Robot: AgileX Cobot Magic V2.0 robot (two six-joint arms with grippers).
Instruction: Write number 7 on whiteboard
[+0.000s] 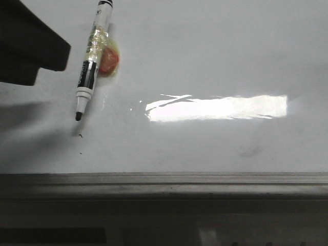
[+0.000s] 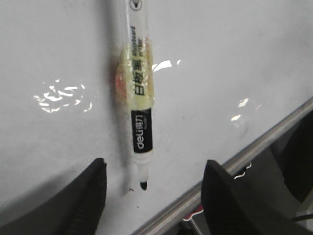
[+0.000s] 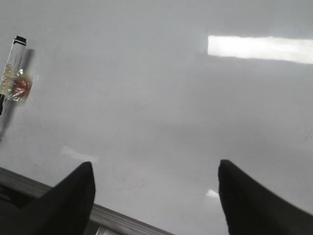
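While one large glossy white whiteboard [image 1: 215,56] fills nearly all of the front view, only one writing tool lies on it: a clear-barrelled whiteboard marker [image 1: 93,59] with a black label band, a white collar and a black tip, uncapped. Its tip points toward the near edge of the board, and its black rear end reaches the top of the front view. Around its middle is one wrap of yellowish clear tape [image 1: 100,45], with one red-orange lump [image 1: 109,61] stuck to it on the right. No drawn figure 7 shows on the board; just beyond the tip sit two tiny black specks [image 1: 81,135]. One bright rectangular glare [image 1: 218,108] lies to the right of the marker, well apart from it. One grey metal frame edge [image 1: 164,179] runs along the near side of the board.

Two grippers show. The left gripper [image 2: 151,196] has its two dark fingers [image 2: 90,196] spread wide, one on either side of the marker tip, neither touching the marker. The right gripper [image 3: 154,196] likewise stands with fingers parted and nothing between them, over bare board near the frame edge, the marker well off to one side. One dark arm part [image 1: 28,43] covers the far left corner of the front view and casts a shadow on the board.
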